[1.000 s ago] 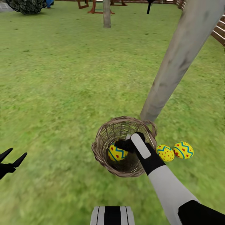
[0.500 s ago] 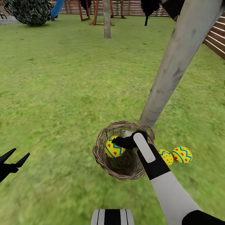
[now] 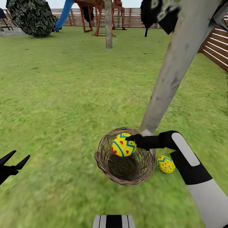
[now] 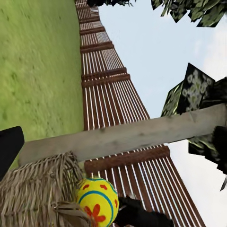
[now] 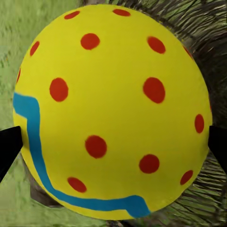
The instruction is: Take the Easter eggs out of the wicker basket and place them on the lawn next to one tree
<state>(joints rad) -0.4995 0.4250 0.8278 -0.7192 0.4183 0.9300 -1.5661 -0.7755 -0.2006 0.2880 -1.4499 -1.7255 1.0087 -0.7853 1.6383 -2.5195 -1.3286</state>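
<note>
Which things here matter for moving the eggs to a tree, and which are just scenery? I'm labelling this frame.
Job:
held Easter egg
right gripper gripping it
wicker basket
egg on the grass
near tree trunk
lawn

Scenery:
play set
blue slide
fence
dark bush
idle left gripper

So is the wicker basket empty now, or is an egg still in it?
Apparently empty: the wicker basket shows only a dark bottom. The right pincer holds the last egg at its rim.
</note>
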